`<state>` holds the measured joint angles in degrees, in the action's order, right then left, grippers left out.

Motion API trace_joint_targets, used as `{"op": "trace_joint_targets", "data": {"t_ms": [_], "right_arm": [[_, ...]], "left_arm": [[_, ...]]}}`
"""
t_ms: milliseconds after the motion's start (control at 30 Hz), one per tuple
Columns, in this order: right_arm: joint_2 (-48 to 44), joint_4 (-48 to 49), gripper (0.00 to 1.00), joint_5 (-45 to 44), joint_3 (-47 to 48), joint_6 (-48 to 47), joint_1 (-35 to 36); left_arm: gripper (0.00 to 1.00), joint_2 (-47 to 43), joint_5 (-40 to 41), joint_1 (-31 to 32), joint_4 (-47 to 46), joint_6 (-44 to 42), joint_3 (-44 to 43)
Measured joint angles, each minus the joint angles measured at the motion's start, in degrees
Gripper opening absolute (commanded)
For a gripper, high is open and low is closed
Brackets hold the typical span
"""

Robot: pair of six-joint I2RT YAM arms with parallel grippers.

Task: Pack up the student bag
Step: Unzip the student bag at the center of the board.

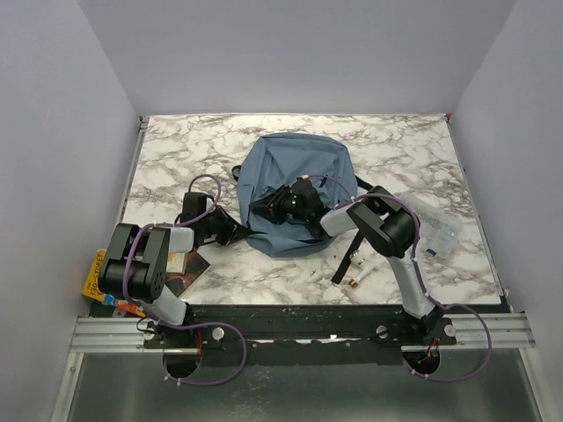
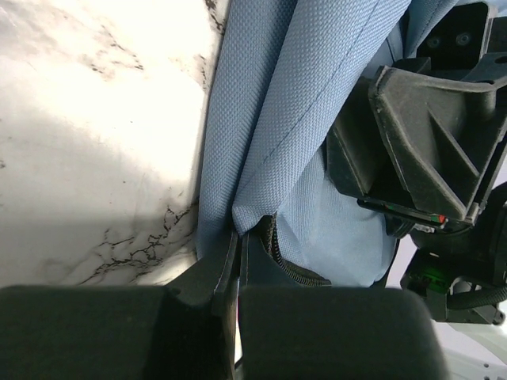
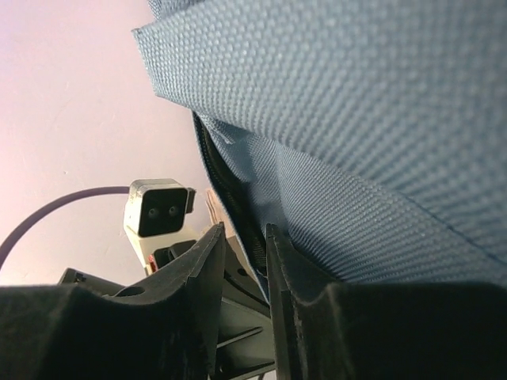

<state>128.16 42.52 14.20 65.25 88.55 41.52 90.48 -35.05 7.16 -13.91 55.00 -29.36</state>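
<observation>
On the left wrist feed I see my left gripper point(image 2: 240, 241) with its 2 fingers drawn almost together, clamped on a fold of blue fabric at the edge of the student bag point(image 1: 299, 171), right where the dark zipper point(image 2: 289, 269) runs along the opening. The right gripper point(image 3: 244, 231) shows only a narrow slot between its fingers, and the zippered rim of the same bag drops into that slot, so I read it as still part open around the fabric, not yet pinching it. The 2 grippers sit near each other: the right one's black housing fills the right side of the left wrist feed, and the left wrist's camera block shows in the right wrist feed.

I can read no writing anywhere. The print on the orange box point(image 1: 92, 274) at the table's near-left edge is too small for me to make out.

From above, the left arm is folded, elbow high over the near-left corner, forearm reaching right to the bag's near-left edge. The right arm rises from its base, bends at the elbow, and stretches left over the bag's near side.

The bag lies in the middle of the marble table point(image 1: 176, 158), a black webbing strap point(image 1: 346, 255) trailing toward me. A clear plastic box point(image 1: 440, 233) sits to its right.
</observation>
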Motion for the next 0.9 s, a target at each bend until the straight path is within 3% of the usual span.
{"op": "trace_joint_targets", "data": {"t_ms": [233, 533, 900], "right_arm": [[0.0, 0.0, 0.25, 0.3, -0.7, -3.5, -0.7], [2.9, -1.3, 0.27, 3.2, 4.0, -7.1, -1.4], [3.6, 7.0, 0.29, 6.8, 1.6, -5.5, -1.5]], "left_arm": [[0.00, -0.7, -0.1, 0.1, 0.3, 0.0, 0.0], [0.00, -3.6, -0.3, 0.1, 2.0, 0.1, -0.8], [0.00, -3.6, -0.9, 0.1, 3.6, 0.1, -2.1]]}}
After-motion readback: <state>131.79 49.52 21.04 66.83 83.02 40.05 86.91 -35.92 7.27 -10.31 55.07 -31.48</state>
